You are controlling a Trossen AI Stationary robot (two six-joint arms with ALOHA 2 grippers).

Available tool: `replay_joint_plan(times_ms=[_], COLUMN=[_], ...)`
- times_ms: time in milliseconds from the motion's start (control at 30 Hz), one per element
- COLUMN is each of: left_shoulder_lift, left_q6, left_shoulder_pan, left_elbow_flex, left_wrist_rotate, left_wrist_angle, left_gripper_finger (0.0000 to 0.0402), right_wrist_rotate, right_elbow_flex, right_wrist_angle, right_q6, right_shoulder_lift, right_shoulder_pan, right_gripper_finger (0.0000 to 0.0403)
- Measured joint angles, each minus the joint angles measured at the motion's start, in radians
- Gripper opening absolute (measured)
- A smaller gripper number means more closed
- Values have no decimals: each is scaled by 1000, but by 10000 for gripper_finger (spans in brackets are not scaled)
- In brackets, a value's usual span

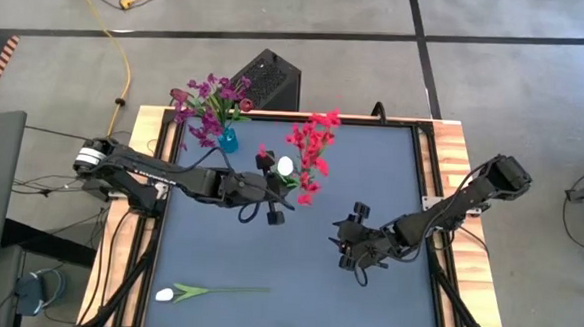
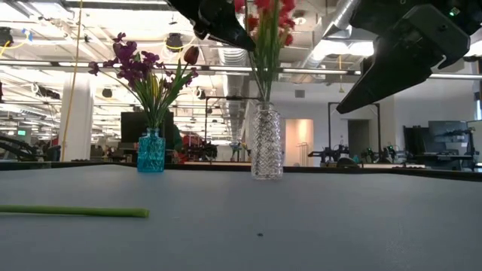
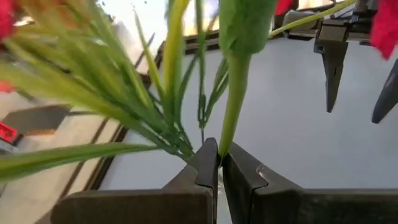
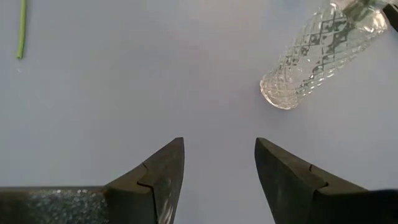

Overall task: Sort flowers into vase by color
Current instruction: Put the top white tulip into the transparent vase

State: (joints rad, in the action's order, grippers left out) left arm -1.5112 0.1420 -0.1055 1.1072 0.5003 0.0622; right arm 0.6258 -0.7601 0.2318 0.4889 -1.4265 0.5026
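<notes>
My left gripper [image 1: 274,175] reaches in from the table's left and is shut on a white-bloomed flower [image 1: 285,166], held up beside the red flowers [image 1: 311,149]. These stand in a clear cut-glass vase [image 2: 266,143]. A small blue vase [image 2: 151,150] on the table's far left holds purple flowers [image 1: 207,104] and one dark red bloom [image 2: 192,54]. Another white flower [image 1: 165,294] lies flat on the table near the near edge, its stem [image 2: 75,211] pointing right. My right gripper [image 1: 353,249] hangs open over the table right of centre, touching nothing. My left gripper pinches the white flower's green stem [image 3: 225,140] between its two fingers, which lie across the stem and come from the table's left. From the fingers the stem rises to the bloom's green base [image 3: 245,25], among long leaves. The flower is lifted clear of the table and stands about upright.
The dark table mat [image 1: 296,284] has bare room in its middle and on its right. Wooden rails [image 1: 450,162] frame the sides. A black box [image 1: 266,79] sits beyond the far edge. In the right wrist view the clear vase [image 4: 317,56] stands ahead of my open fingers.
</notes>
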Motion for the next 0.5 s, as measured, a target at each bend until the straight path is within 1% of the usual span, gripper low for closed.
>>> replay_joint_plan(times_ms=[133,500], left_shoulder_lift=[0,0], left_q6=[-46,-50], left_shoulder_pan=[5,15], left_elbow_flex=[37,107], left_wrist_rotate=[-26,-29], left_wrist_angle=[80,161], left_gripper_finger=[0,0], right_wrist_rotate=[0,-1], right_elbow_flex=[0,0], right_wrist_angle=[0,0], right_q6=[0,1], right_shoulder_lift=[0,0], right_shoulder_pan=[0,0], right_gripper_finger=[221,221])
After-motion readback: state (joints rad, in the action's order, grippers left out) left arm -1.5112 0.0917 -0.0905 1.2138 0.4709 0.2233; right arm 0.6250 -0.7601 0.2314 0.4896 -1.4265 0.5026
